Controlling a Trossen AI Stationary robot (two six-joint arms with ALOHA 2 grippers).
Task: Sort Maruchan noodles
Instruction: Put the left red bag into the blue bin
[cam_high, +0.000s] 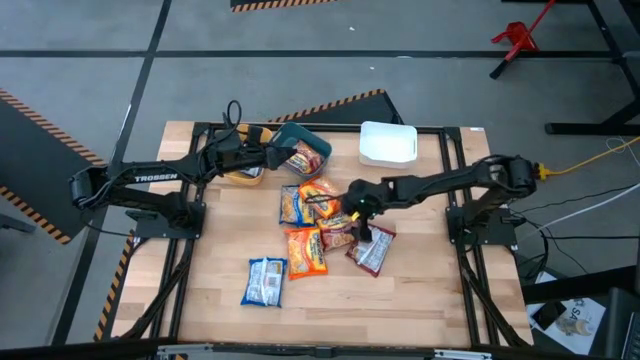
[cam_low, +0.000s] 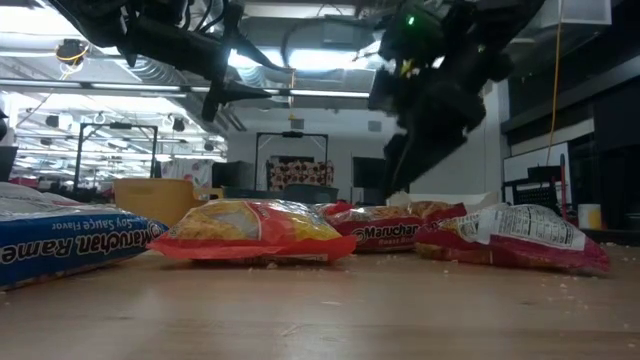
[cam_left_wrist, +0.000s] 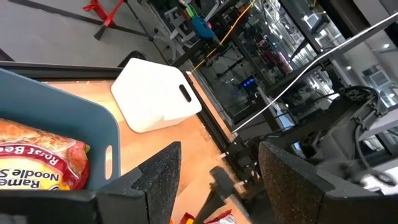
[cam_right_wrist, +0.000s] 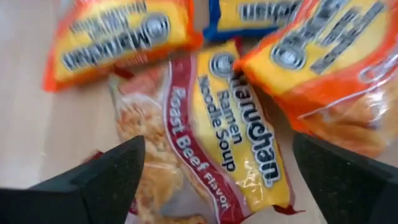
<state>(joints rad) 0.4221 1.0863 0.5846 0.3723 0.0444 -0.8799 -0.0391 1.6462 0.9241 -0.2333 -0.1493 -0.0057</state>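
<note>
Several Maruchan packets lie flat on the wooden table: an orange one (cam_high: 306, 252), a blue-white one (cam_high: 265, 282), two dark red ones (cam_high: 372, 250) and more in a loose pile (cam_high: 318, 200). My right gripper (cam_high: 357, 210) hovers open over the pile, its fingers on either side of a dark red Roast Beef packet (cam_right_wrist: 211, 137) without touching it. My left gripper (cam_high: 290, 155) is open and empty above the teal bin (cam_high: 312, 143). Another dark red packet (cam_left_wrist: 37, 165) lies in that bin.
A yellow bin (cam_high: 245, 168) stands to the left of the teal bin, and a white bin (cam_high: 388, 143) sits near the far edge. Bare wood lies along the near edge and at the right of the table. Crumbs dot the tabletop (cam_low: 300, 300).
</note>
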